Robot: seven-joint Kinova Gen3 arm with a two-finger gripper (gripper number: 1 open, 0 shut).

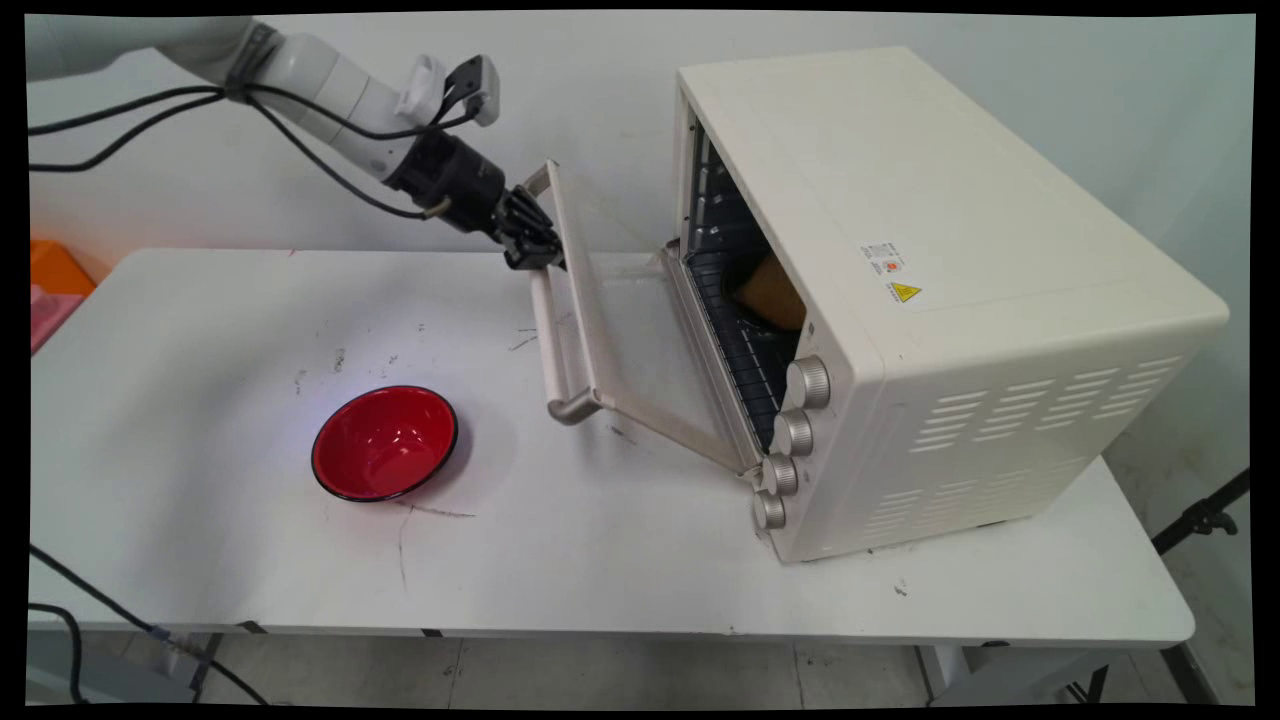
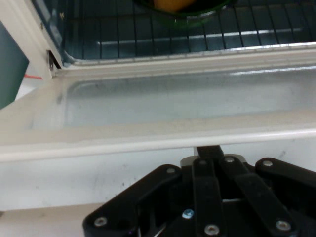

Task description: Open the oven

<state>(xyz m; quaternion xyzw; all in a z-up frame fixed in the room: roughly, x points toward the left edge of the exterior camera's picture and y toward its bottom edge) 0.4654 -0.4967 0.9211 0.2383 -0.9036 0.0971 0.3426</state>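
Down and to the left of the pincer, a red bowl (image 1: 385, 443) sits alone on the white table (image 1: 200, 560). The pincer (image 1: 540, 252) itself is up against the handle bar (image 1: 545, 310) of the oven door (image 1: 640, 330), which hangs partly open; whether it is clenched on the bar or released, I cannot tell. To its right stands the cream toaster oven (image 1: 950, 300), with something orange (image 1: 775, 292) on the rack (image 2: 197, 29) inside.

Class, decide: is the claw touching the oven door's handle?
Touching. In the main view the claw meets the oven door's handle at its upper end, with no gap.
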